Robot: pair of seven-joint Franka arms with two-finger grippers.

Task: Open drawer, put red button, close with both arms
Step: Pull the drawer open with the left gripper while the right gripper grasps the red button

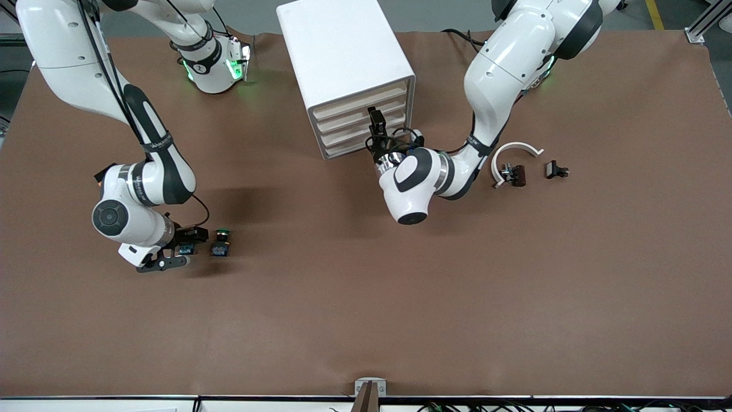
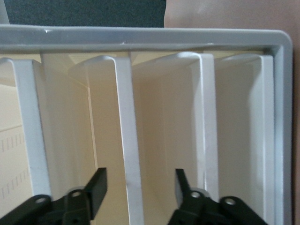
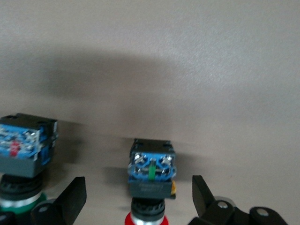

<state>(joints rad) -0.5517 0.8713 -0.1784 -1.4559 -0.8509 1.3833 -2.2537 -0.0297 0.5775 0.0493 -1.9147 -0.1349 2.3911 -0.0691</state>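
The table [image 1: 366, 297] wears a matt brown covering, perhaps leather-like sheet. The cabinet [image 1: 337, 51] and its drawer [image 2: 126, 140] look like smooth white plastic with cream fronts. Both arms are glossy white. The red button [image 3: 151, 173] has a shiny plastic cap.

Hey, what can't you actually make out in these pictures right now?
Front view: the red button is mostly hidden by the right claw.
Right wrist view: its cap is cut off by the edge.
Left wrist view: the left claw is too close to tell which drawer it straddles.
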